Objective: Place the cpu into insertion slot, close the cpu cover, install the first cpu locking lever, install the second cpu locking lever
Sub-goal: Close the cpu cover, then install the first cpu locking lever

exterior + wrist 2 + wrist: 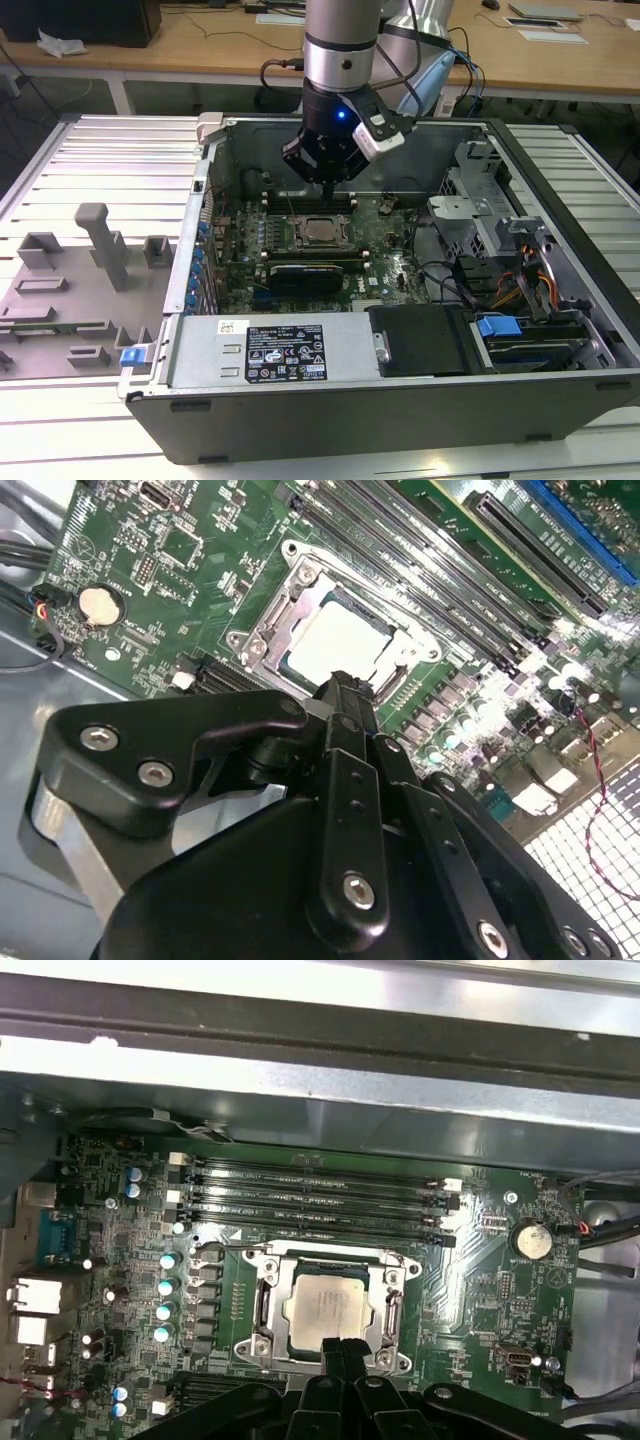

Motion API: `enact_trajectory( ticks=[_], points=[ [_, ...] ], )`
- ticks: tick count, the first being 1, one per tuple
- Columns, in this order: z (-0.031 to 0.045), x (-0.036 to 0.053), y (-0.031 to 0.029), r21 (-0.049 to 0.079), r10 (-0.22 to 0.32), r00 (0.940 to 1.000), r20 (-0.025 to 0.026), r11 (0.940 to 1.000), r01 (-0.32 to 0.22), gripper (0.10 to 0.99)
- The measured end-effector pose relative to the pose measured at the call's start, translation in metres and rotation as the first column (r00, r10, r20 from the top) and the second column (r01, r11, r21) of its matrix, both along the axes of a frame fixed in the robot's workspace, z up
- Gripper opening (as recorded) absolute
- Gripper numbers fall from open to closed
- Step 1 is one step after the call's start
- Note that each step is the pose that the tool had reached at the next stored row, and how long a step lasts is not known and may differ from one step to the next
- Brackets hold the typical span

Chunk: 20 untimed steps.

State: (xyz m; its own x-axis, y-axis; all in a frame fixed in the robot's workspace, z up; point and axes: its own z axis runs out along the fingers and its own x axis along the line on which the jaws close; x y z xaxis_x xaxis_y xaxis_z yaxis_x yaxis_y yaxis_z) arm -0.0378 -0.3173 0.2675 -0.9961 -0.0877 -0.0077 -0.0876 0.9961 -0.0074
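- cpu (325, 1307): seated in the insertion slot (325, 1253), pale metal top facing up, square to the socket. In the exterior view it (322, 232) sits near the middle of the board.
- cpu cover (392, 1305): silvery frame lying down flat around the chip, whose top shows through the window. Same in the second wrist view (272, 615).
- Locking levers: cannot make out how they stand.
- gripper (343, 1344): black fingers pressed together, nothing between them. The tips hang well above the middle of the socket, clear of the cover. It also shows in the second wrist view (343, 683) and the exterior view (327, 186).
- motherboard (480, 1290): green. A bank of long memory slots (320, 1195) runs just beside the socket, with a coin cell (531, 1240) off to one side.
- computer case (400, 370): open, lying on a slatted table (100, 150).
- grey fixture blocks (100, 240): on the exterior view's left, right beside the case.
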Motion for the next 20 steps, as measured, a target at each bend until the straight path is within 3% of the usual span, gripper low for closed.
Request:
enact_trajectory(
  ticks=[18, 19, 20],
  points=[
    [0.0001, -0.0033, 0.0000, 0.000, -0.008, 1.0000, 0.0000, 1.0000, 0.008, 0.106],
    [0.0001, -0.0041, 0.0000, 0.000, -0.008, 1.0000, 0.0000, 1.0000, 0.008, 0.106],
    [0.0001, -0.0105, 0.0001, 0.000, -0.008, 1.0000, 0.0000, 1.0000, 0.008, 0.106]
  ],
)
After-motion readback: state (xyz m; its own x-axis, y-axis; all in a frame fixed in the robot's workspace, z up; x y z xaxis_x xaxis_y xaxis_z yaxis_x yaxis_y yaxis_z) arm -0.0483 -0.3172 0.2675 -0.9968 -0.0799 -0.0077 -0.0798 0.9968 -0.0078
